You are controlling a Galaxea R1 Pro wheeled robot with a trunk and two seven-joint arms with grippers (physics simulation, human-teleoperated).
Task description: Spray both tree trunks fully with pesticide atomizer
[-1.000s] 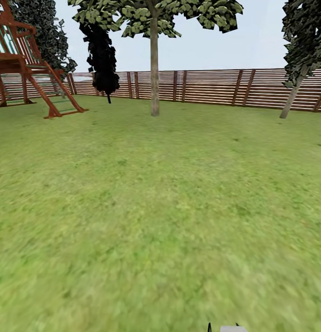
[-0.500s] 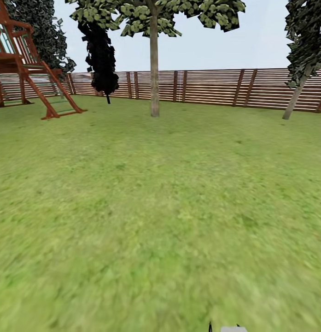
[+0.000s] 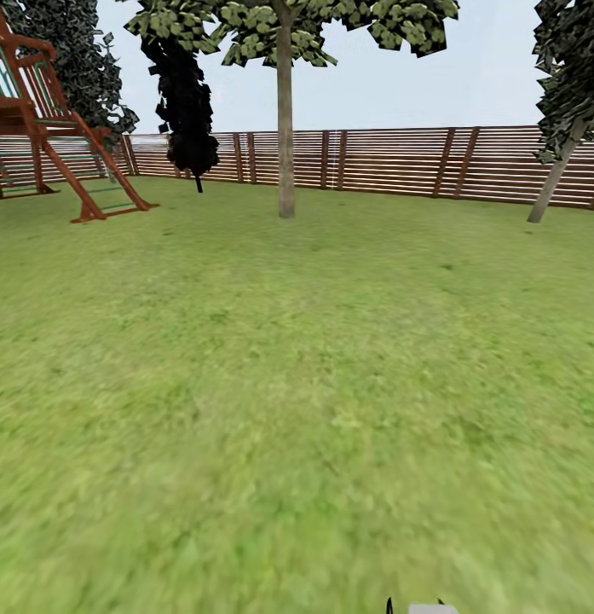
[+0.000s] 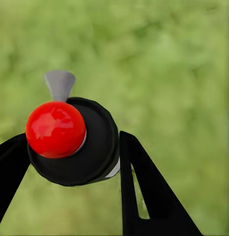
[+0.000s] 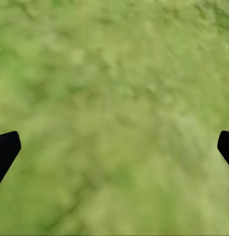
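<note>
In the left wrist view the pesticide atomizer (image 4: 75,147), a black bottle with a round red top and a grey nozzle, sits clamped between the two black fingers of my left gripper (image 4: 70,153), over blurred grass. My right gripper (image 5: 114,147) is open, fingertips wide apart above bare lawn. In the head view one tree (image 3: 285,51) stands straight ahead by the fence, its grey-brown tree trunk (image 3: 285,136) bare. At the far right stands a second tree (image 3: 573,68) with a leaning trunk (image 3: 552,183). No pesticide specks are in the air.
A brown slat fence (image 3: 390,162) closes the lawn's far side. A wooden playhouse (image 3: 41,119) stands at the far left, with dark columnar trees (image 3: 186,94) behind it. Open grass (image 3: 297,384) stretches between me and the trees.
The whole head view has shifted: the camera has crept forward over the lawn, the playhouse sliding left and the fence line dropping slightly. The things themselves have not moved.
</note>
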